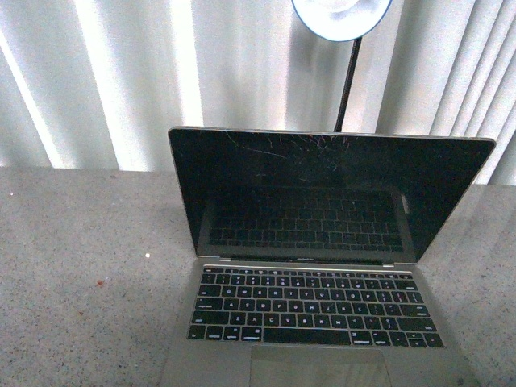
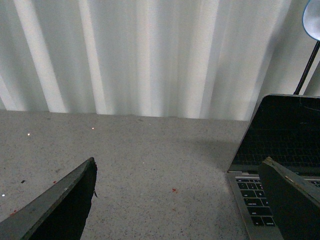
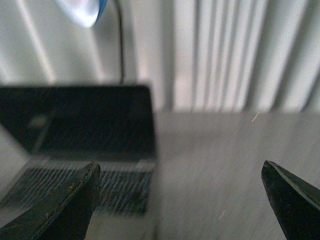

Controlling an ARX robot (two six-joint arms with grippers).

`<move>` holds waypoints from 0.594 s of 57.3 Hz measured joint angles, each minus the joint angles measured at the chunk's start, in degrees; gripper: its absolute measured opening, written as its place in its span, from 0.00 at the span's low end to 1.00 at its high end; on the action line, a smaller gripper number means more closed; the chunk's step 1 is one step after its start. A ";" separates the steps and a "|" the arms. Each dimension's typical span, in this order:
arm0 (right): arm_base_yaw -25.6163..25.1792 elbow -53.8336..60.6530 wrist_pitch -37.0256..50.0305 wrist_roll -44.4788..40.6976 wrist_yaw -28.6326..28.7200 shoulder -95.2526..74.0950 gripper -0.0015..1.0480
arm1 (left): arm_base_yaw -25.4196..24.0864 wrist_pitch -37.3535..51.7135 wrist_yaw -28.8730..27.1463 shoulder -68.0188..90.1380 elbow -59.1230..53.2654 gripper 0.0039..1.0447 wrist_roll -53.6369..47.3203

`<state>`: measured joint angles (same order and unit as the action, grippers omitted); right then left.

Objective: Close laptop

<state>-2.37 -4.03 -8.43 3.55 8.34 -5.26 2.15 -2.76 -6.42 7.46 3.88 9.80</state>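
Grey-silver metal laptop with black keys and cracked black screen [image 1: 322, 266] sits open on the grey speckled tabletop [image 1: 81, 266], ahead of and between both sets of fingers. Left gripper [image 2: 178, 167] spread wide, empty. Right gripper [image 3: 180, 167] likewise, probably staged either side to reach the lid's top edge. Front view shows the cracks but no arms. Only the wrist views show fingers, and the right one is blurred.

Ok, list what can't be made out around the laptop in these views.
- Front view: the laptop has its near edge cut off by the bottom of the frame.
- All views: the lid's outer side faces away from the cameras.
- Front view: the lamp has its head cropped by the top edge, and its base is hidden behind the laptop's lid.
- Right wrist view: motion blur makes the keys unreadable.
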 joint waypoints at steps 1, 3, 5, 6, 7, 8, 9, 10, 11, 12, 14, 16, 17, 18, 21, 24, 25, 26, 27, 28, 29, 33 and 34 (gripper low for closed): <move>-0.72 -1.60 -2.80 1.07 2.80 -2.97 0.93 | 0.17 0.79 -0.17 1.57 0.26 0.94 0.63; -1.42 -3.65 -4.48 1.79 6.03 -7.58 0.93 | 0.83 5.27 -0.04 7.89 1.33 0.94 4.76; -1.84 -5.77 -3.39 1.36 8.68 -13.44 0.93 | 1.22 9.64 1.92 12.87 2.29 0.94 5.73; -2.10 -6.88 -2.51 0.87 9.92 -16.33 0.93 | 1.70 13.51 3.56 17.07 3.39 0.94 6.38; -2.38 -8.07 -1.55 0.07 11.15 -19.10 0.93 | 2.36 18.29 4.44 22.16 4.92 0.94 6.29; -2.73 -9.73 0.13 -1.44 12.79 -23.04 0.93 | 2.78 21.44 5.05 25.68 6.14 0.94 5.86; -2.95 -10.73 1.25 -2.97 13.73 -25.35 0.93 | 3.17 25.81 6.47 30.88 8.20 0.94 5.14; -3.32 -12.28 2.97 -5.09 14.73 -28.68 0.93 | 3.43 28.39 7.26 34.05 9.64 0.94 4.52; -3.61 -13.22 4.24 -6.23 15.19 -30.77 0.93 | 3.89 31.65 8.13 38.64 11.80 0.94 3.78; -3.87 -14.16 5.40 -7.74 15.52 -32.76 0.93 | 4.07 32.61 8.24 40.15 12.57 0.94 3.32; -4.26 -15.61 6.93 -10.40 15.98 -35.65 0.93 | 4.87 35.28 8.96 45.53 15.41 0.94 1.86; -4.81 -17.55 8.70 -13.00 16.33 -39.41 0.93 | 5.55 36.76 9.46 49.05 17.38 0.94 0.90; -4.90 -18.05 9.14 -13.77 16.35 -40.37 0.93 | 6.05 37.59 9.46 51.19 18.60 0.94 0.07; -5.07 -19.04 9.88 -15.58 16.44 -42.27 0.93 | 6.64 38.21 9.44 53.24 19.89 0.94 -0.74; -5.46 -22.14 11.87 -19.52 17.29 -47.76 0.93 | 8.63 39.76 9.44 58.73 23.78 0.94 -3.30; -5.46 -26.45 12.85 -24.70 19.54 -54.29 0.93 | 10.73 38.64 9.14 63.80 28.89 0.94 -5.81; -5.46 -26.93 12.83 -25.44 20.15 -55.01 0.93 | 11.30 38.42 8.92 65.13 30.25 0.94 -6.54; -5.46 -27.78 12.87 -26.97 21.42 -56.35 0.93 | 11.82 38.23 8.85 66.36 31.58 0.94 -7.30; -5.46 -28.57 12.87 -28.63 22.62 -57.64 0.93 | 12.31 37.79 9.01 67.49 32.94 0.94 -7.82; -5.46 -29.35 12.83 -29.86 23.41 -58.86 0.93 | 12.52 37.53 9.01 68.02 33.62 0.94 -8.13; -5.46 -29.75 12.79 -30.99 23.58 -59.45 0.93 | 12.94 37.11 9.01 69.07 34.88 0.94 -8.57; -5.64 -32.70 13.00 -35.36 23.76 -63.32 0.93 | 14.12 35.54 8.87 71.93 38.75 0.94 -10.56; -5.77 -33.64 13.20 -36.02 23.71 -64.37 0.93 | 14.38 34.91 8.98 72.59 39.71 0.94 -11.06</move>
<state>-8.14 -37.67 4.78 -32.47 32.05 -69.63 16.53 32.14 2.57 80.05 43.59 -1.26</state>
